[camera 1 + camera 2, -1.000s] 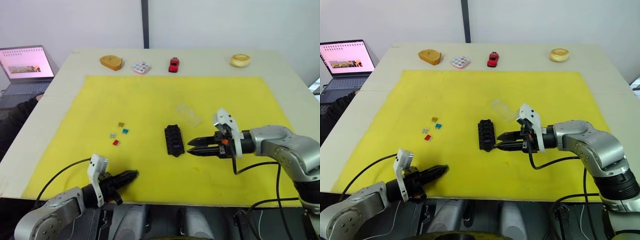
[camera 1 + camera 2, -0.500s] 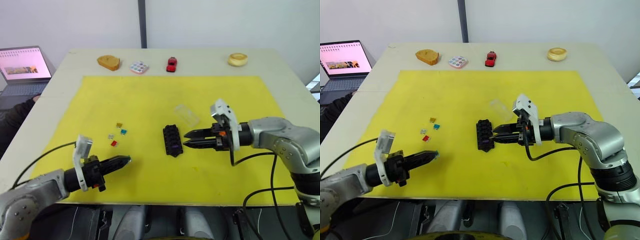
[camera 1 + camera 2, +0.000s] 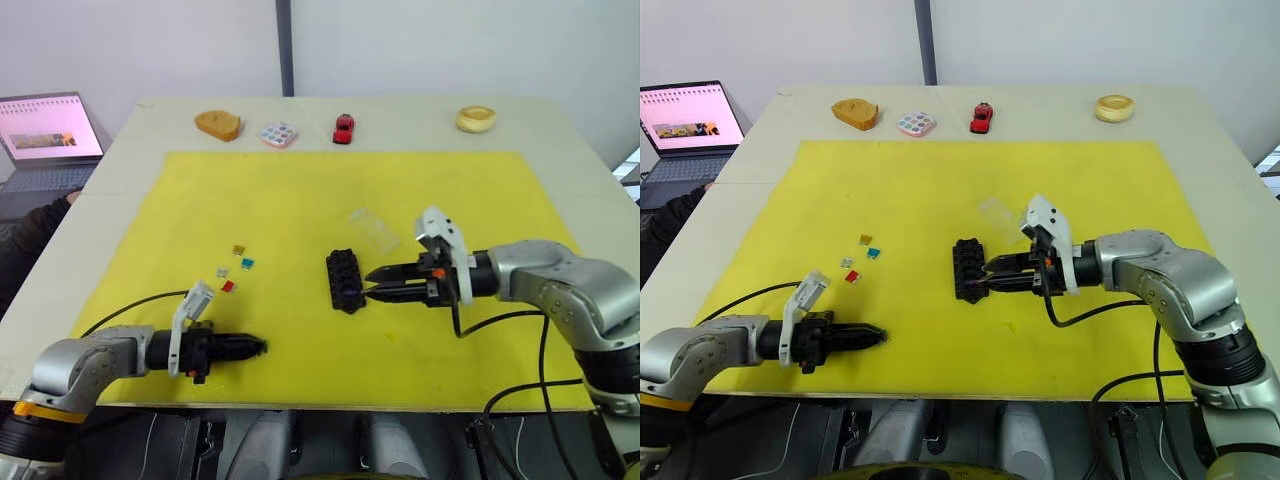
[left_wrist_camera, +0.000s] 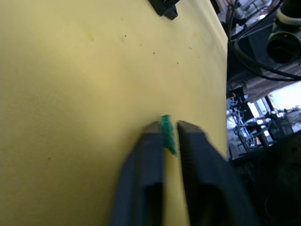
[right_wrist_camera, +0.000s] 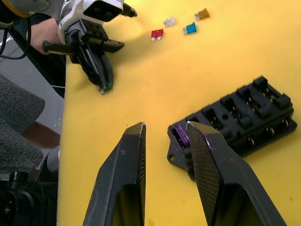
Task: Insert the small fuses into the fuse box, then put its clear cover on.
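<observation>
Fuse box: black block at centre frame on the yellow mat, long axis running from the near edge toward the far edge with a slight tilt. A purple fuse is seated in a slot at its near end.

Right gripper: lies low and horizontal, pointing toward the left of the frame, tips just beside the box's near right corner. Fingers parted narrowly, holding nothing.

Left gripper: lower left of frame, horizontal, pointing right, well apart from the box. Fingers pinched on a teal fuse, which stands out past the tips.

Loose fuses, left of centre, in a small cluster: amber fuse, blue fuse, grey fuse, red fuse.

Clear cover: flat on the mat, just up and right of the box, long axis diagonal, upper left to lower right.

Far edge of the table: red toy car, white tile.
</observation>
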{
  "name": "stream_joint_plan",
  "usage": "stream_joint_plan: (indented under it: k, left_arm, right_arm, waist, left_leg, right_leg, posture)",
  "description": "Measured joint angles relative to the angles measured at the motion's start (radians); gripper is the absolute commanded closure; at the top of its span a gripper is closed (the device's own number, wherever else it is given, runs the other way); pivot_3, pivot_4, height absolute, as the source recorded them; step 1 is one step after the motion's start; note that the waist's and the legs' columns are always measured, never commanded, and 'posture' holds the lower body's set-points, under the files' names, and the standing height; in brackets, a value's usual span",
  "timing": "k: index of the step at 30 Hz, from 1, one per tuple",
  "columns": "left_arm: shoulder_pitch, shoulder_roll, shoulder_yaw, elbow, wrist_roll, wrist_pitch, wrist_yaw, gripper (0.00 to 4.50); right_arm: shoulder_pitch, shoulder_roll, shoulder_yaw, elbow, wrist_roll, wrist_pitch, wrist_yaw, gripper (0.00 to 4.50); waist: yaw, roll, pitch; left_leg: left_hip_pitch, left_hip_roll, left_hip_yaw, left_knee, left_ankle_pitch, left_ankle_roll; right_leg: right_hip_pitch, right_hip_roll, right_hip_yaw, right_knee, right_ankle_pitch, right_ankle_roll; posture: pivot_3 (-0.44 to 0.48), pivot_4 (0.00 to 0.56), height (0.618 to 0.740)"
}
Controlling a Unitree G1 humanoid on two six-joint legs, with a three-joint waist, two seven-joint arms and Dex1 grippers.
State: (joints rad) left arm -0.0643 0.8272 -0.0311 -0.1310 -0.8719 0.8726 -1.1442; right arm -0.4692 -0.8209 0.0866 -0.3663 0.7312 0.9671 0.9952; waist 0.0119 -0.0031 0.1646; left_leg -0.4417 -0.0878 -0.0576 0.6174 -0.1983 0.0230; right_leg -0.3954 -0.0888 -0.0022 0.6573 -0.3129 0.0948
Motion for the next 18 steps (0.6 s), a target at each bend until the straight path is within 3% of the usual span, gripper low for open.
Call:
stream_joint_plan:
  k: [1, 10, 18]
  left_arm:
    - [0.001, 0.0, 0.002, -0.002, 0.0, -0.001, -0.011, 2.04]
    - [0.174, 0.029, 0.212, -0.122, -0.017, 0.017, 0.061, 2.04]
    - [0.291, -0.002, 0.27, -0.216, -0.026, 0.001, 0.12, 2.04]
  right_arm:
    - [0.002, 0.0, -0.002, -0.001, 0.0, 0.0, -0.004, 2.99]
    - [0.036, -0.001, -0.034, -0.025, 0.011, 0.0, -0.026, 2.99]
    - [0.036, 0.0, -0.035, -0.025, 0.009, -0.012, -0.026, 2.99]
  waist:
    - [0.0, 0.0, 0.0]
    - [-0.009, 0.0, 0.0]
    - [-0.006, 0.0, 0.0]
  left_leg:
    - [0.0, 0.0, 0.0, 0.0, 0.0, 0.001]
    - [0.0, 0.001, 0.0, -0.002, 0.001, 0.001]
    - [0.0, 0.0, 0.001, -0.002, 0.001, 0.001]
  right_leg:
    - [0.0, 0.0, 0.0, 0.0, 0.0, 0.0]
    - [0.001, 0.0, 0.0, 0.0, 0.0, 0.0]
    - [0.001, 0.0, 0.0, -0.001, 0.0, 0.0]
  posture:
    - [0.0, 0.15, 0.74]
    - [0.0, 0.15, 0.74]
    - [0.0, 0.15, 0.74]
